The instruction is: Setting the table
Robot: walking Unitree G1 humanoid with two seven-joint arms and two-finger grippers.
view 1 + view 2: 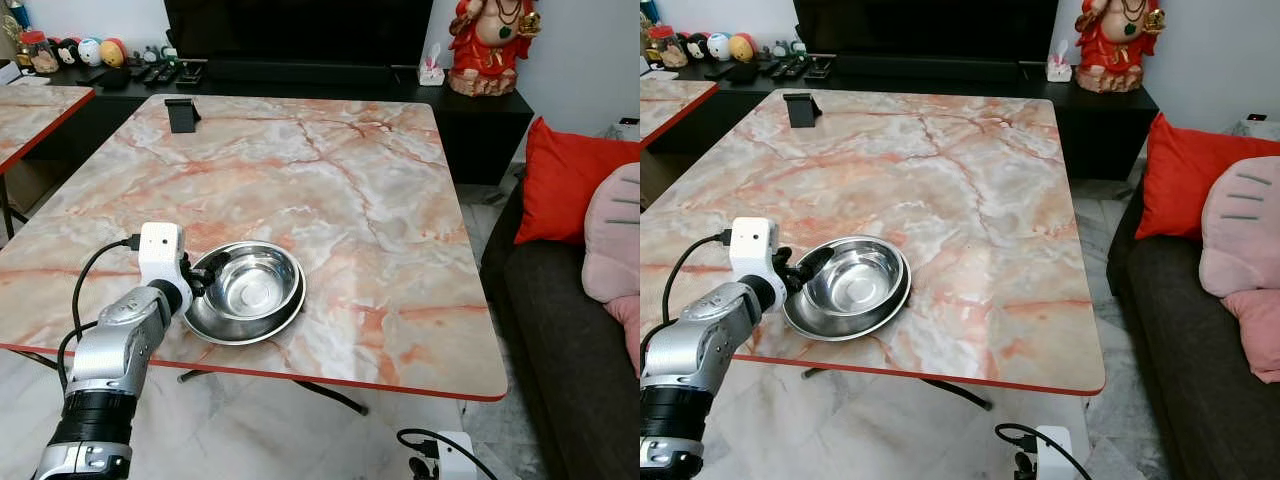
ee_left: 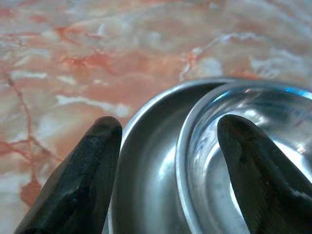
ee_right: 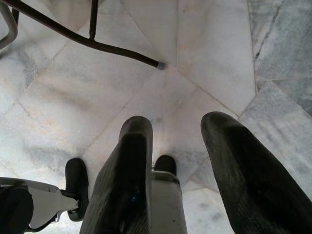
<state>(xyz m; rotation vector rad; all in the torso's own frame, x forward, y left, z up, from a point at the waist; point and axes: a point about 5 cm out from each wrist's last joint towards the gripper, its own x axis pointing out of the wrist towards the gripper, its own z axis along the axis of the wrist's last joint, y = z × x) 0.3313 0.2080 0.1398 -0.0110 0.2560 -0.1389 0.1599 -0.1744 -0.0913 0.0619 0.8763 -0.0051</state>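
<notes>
A steel bowl (image 1: 252,283) sits inside a wider steel dish (image 1: 218,327) near the front left edge of the marble table (image 1: 340,170). My left gripper (image 1: 201,276) is at the left rim of the pair. In the left wrist view it (image 2: 168,124) is open. One finger (image 2: 83,180) is outside the dish (image 2: 148,165) and the other finger (image 2: 258,170) is inside the bowl (image 2: 209,156), with both rims between them. My right gripper (image 3: 178,122) hangs open over the floor with nothing in it.
A black phone stand (image 1: 182,113) is at the table's far left corner. A second marble table (image 1: 30,110) lies to the left. On the right is a dark sofa (image 1: 560,330) with a red cushion (image 1: 565,180) and a pink one (image 1: 612,235). Black table legs (image 3: 87,39) cross the tiled floor.
</notes>
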